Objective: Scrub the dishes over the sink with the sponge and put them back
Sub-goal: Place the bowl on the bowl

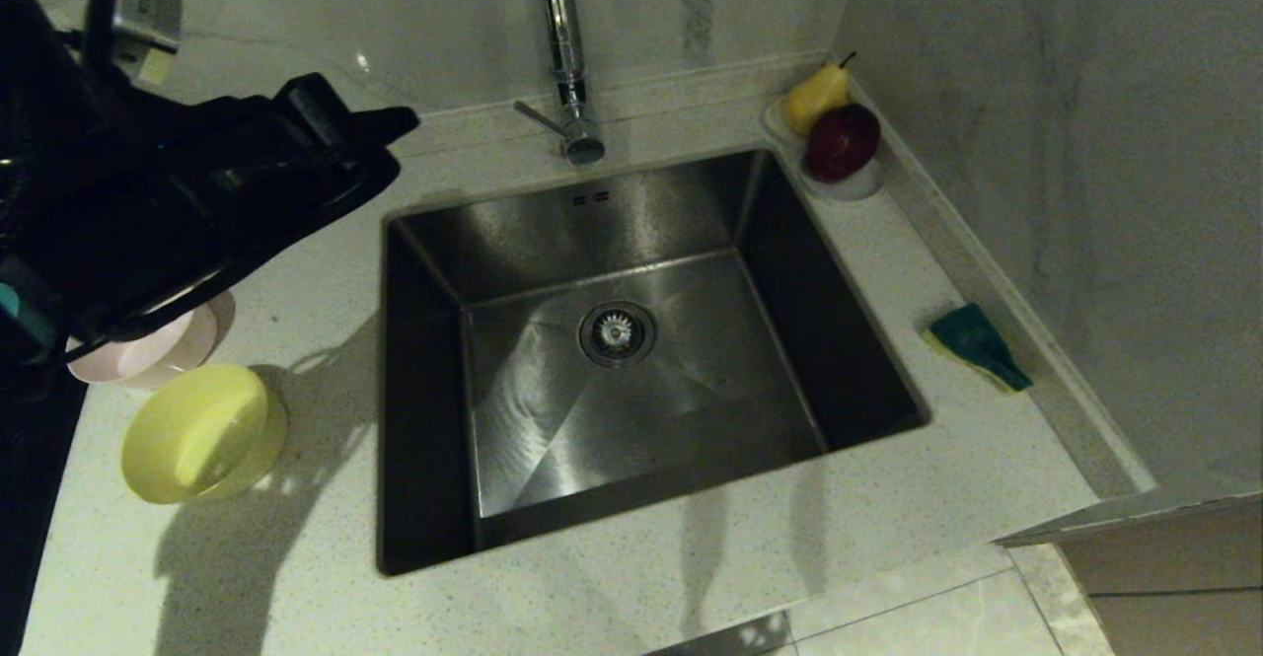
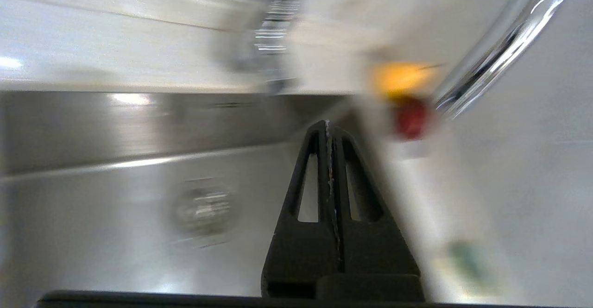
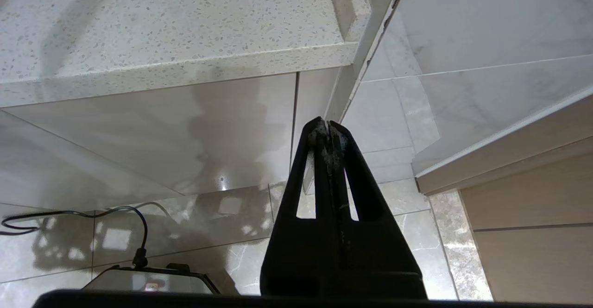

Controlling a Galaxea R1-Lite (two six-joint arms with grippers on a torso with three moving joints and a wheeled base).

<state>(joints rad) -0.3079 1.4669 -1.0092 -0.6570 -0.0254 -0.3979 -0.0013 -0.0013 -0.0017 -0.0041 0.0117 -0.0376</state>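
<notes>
A: Where's your left gripper (image 2: 328,125)?
B: Raised over the table's (image 1: 641,587) left side, closed tight, holding nothing. Your right gripper (image 3: 328,127) is raised out past the table's front edge, closed, holding nothing.
A: And the task things?
B: Yellow bowl (image 1: 202,432) and pink bowl (image 1: 148,348) left of the sink (image 1: 631,340); sponge (image 1: 977,345) to its right.

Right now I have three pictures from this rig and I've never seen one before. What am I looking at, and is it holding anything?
It is a two-armed robot at a kitchen counter. The wide picture looks down from its head; the other two look along each arm's pincer. The left gripper is raised over the counter left of the sink, shut and empty. The right gripper is raised out past the counter's front edge, also shut and empty. Left of the sink sit a yellow bowl and a pink bowl, partly hidden by the arm. The sponge lies to the right. A pear and apple sit in the corner.
</notes>
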